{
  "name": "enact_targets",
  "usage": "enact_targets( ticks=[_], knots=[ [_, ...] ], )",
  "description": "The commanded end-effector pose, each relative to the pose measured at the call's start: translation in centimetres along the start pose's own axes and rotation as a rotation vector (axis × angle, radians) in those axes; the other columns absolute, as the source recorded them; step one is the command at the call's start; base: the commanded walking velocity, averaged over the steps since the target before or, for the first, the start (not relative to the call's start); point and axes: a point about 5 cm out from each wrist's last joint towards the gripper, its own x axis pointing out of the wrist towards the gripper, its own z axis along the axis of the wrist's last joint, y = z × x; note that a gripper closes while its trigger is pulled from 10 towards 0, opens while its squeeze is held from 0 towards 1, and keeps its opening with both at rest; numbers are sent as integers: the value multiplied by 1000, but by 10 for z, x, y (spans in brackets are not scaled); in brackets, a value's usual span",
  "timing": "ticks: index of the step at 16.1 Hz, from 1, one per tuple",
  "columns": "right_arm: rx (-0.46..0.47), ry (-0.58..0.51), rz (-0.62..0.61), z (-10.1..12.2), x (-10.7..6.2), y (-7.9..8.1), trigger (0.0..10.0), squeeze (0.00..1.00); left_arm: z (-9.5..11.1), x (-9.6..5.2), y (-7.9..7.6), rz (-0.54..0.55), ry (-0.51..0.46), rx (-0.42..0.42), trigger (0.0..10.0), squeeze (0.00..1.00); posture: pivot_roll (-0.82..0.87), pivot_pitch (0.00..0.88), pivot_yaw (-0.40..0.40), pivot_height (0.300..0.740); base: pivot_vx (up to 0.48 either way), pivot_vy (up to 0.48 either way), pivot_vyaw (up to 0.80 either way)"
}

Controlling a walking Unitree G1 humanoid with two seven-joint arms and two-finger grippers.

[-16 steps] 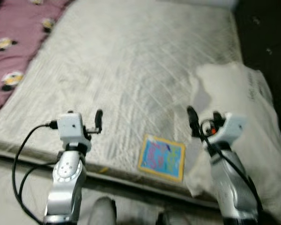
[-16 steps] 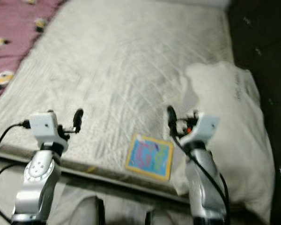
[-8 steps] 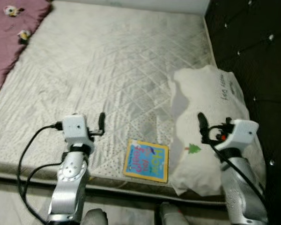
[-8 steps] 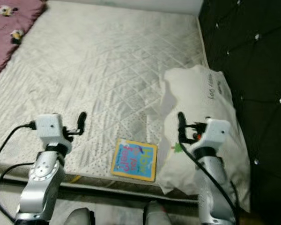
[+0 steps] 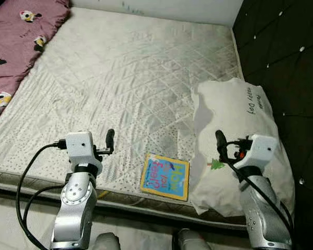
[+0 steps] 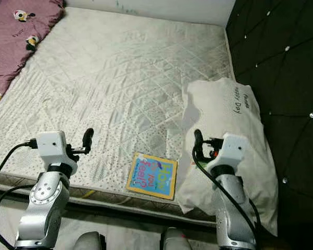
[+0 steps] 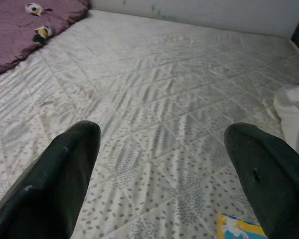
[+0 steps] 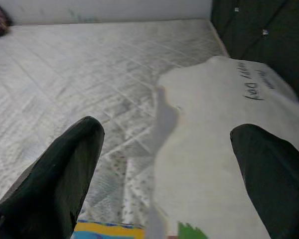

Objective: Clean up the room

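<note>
Maroon blanket point(image 5: 13, 49) with small panda prints, bunched at the far left edge of the bed. Pale quilted mattress point(image 5: 135, 78), diamond-stitched and dotted, bare across the middle, running back to a light wall point(image 6: 146, 8).

Left gripper point(image 7: 162, 169) raised over the near left part of the mattress, touching nothing, fingers point(image 7: 55, 184) spread wide with quilting plain between them. Silver left arm point(image 5: 75, 208) below it, black cable point(image 5: 26, 182) looping off its white wrist block.

Yellow-bordered picture book point(image 5: 165, 176) lying flat near the mattress's front edge, between the two arms, blue cover with coloured lettering face up. Touching or just beside the pillow at its right side; cannot tell which.

White pillow point(image 5: 240, 130) to the right, lying flat beside the headboard, handwriting-style print near its top, a small green tree mark point(image 5: 216, 165) low on its near face.

Right gripper point(image 8: 164, 179) held up in front of the pillow, empty, fingers point(image 8: 57, 174) likewise wide apart, one over mattress, one over pillow.

Black tufted headboard point(image 5: 281, 47) with shiny studs along the far right.
</note>
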Motion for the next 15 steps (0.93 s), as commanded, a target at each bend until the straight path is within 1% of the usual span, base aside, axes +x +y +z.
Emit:
enact_targets(
  ticks=[1, 2, 3, 4, 5, 6, 7, 9, 10, 15],
  knots=[
    [41, 51, 20, -5, -1, 5, 10000, 0, -2, 2, 0, -6, 17, -2, 10000, 0, -32, 127, -28, 740, 0, 255, 0],
    [18, 30, -27, -5, 1, 2, 10000, 0, -1, 3, -2, -11, 16, -3, 10000, 0, -30, 129, -29, 740, 0, 255, 0],
    [-23, 42, -43, -7, 2, 0, 10000, 0, 0, 4, -3, -14, 14, -4, 10000, 0, -25, 133, -27, 740, 0, 255, 0],
    [-99, 19, -52, -6, 1, 0, 10000, 0, 1, 5, -3, -11, 10, -11, 10000, 0, -24, 132, -26, 740, 0, 255, 0],
    [-24, 31, -43, -9, 0, 1, 10000, 0, -1, 5, -3, -10, 14, -14, 10000, 0, -20, 130, -18, 740, 0, 255, 0],
    [-3, 30, -27, -11, -2, 2, 10000, 0, -5, 4, -4, -17, 30, -18, 10000, 0, -16, 128, -14, 740, 0, 259, 0],
    [1, 44, -18, -14, -2, 4, 10000, 0, -6, 5, -6, -27, 38, -18, 10000, 0, -16, 130, -13, 740, 0, 255, 0],
    [15, 39, -30, -11, 2, 4, 10000, 0, -1, 9, -9, -42, 22, -19, 10000, 0, -24, 137, -10, 740, 0, 341, -800],
    [-21, 18, -21, -8, 3, 3, 10000, 0, 0, 10, -7, -34, 19, -19, 10000, 0, -24, 137, -10, 740, 0, 352, -800],
    [-20, 26, -23, -9, 5, 0, 10000, 0, -1, 11, -6, -29, 21, -24, 10000, 0, -30, 136, -14, 740, 0, 353, -800]
  ],
)
